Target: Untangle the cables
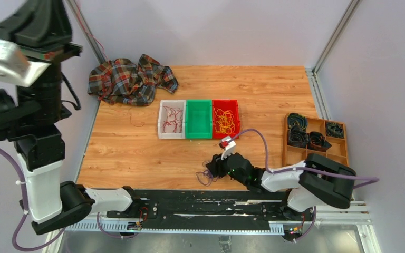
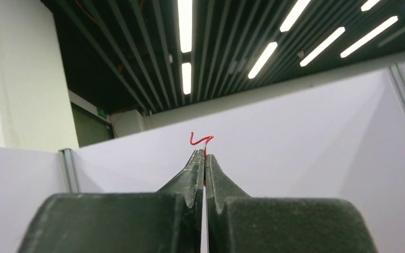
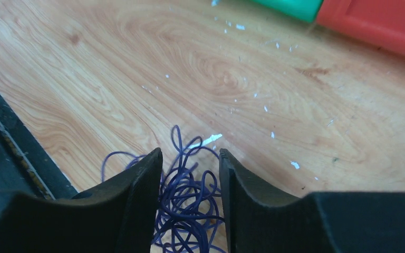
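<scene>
Left tool [image 2: 204, 156]: clenched on red cable [image 2: 200, 139], pointed upward.
Right tool [image 3: 190, 154]: released, jaws stood either side of purple cable tangle [image 3: 186, 197].
Where: purple cable tangle lay at the near edge of the worktop [image 1: 137, 153].

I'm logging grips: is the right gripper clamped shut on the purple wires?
No: the right gripper has its fingers apart, with the purple wires lying between them.

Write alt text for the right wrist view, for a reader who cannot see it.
The right gripper, fingers apart, straddles a tangle of thin purple cable on the wooden table. Corners of a green bin and a red bin show at the top right.
</scene>
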`<state>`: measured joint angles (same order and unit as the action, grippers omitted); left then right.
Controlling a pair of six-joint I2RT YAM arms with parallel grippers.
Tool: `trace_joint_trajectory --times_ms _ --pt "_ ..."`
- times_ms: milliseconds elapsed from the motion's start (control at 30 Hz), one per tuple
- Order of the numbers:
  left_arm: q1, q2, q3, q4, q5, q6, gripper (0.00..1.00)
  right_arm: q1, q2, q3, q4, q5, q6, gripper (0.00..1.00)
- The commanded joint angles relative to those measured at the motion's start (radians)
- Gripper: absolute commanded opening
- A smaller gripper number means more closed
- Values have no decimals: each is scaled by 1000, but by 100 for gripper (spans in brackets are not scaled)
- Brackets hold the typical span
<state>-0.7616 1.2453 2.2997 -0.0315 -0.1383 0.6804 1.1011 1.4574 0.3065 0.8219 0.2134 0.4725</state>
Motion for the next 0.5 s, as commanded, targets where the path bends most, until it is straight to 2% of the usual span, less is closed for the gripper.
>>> trace_joint_trajectory --times_ms 0,200,267,467 --pt "-7 -45 -161 -52 -19 22 1 23 -133 34 -153 71 8 47" --pt "-7 -110 -340 -73 -41 47 0 23 -359 59 -372 140 6 72" --pt "-7 -121 -404 -69 -48 56 1 23 -419 61 -418 156 6 76" --pt "-7 -123 -511 -78 -57 83 1 25 -551 74 -540 223 13 79"
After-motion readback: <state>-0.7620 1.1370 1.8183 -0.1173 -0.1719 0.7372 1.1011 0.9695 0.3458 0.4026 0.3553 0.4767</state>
